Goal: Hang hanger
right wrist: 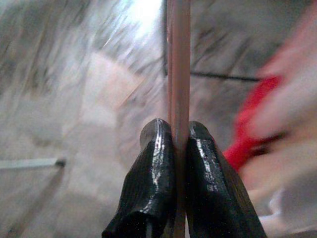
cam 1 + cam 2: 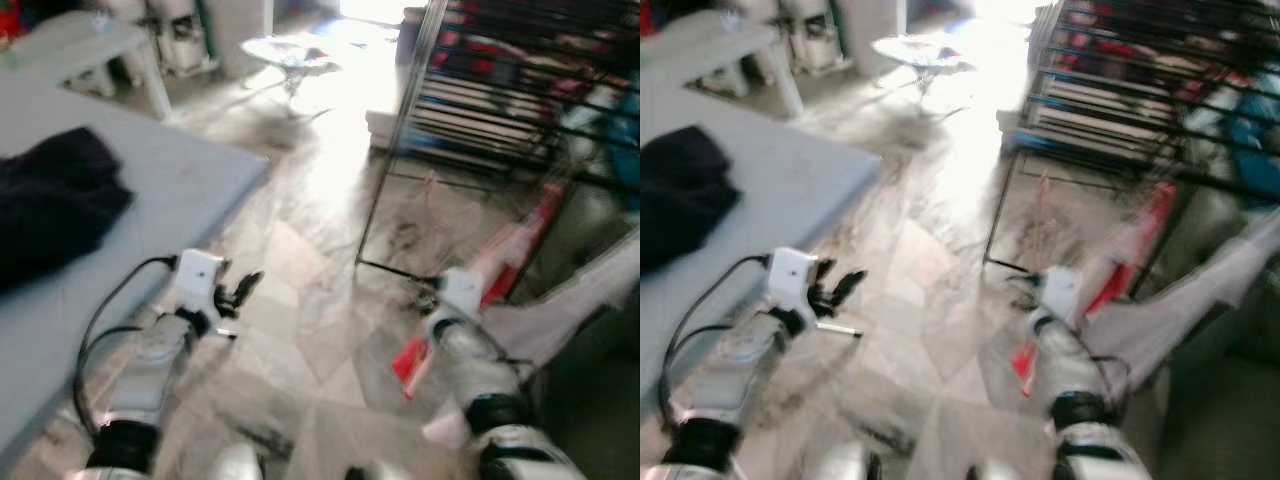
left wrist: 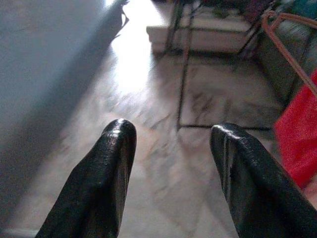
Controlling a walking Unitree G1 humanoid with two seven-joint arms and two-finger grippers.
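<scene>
Carrying step: right gripper [image 1: 179, 136] clenches the hanger [image 1: 178, 64] near the drying rack [image 2: 520, 90], left gripper [image 3: 171, 144] spread empty; next, hooking its rail.

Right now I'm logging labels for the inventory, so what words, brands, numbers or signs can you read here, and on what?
None can be read.
Rack: its hanging items show only blurred stripes and colours.
Dark cloth on the bed: no print shows.
Hanger in the right tool: plain bar, no marking.
Left tool: plain black fingers.
</scene>
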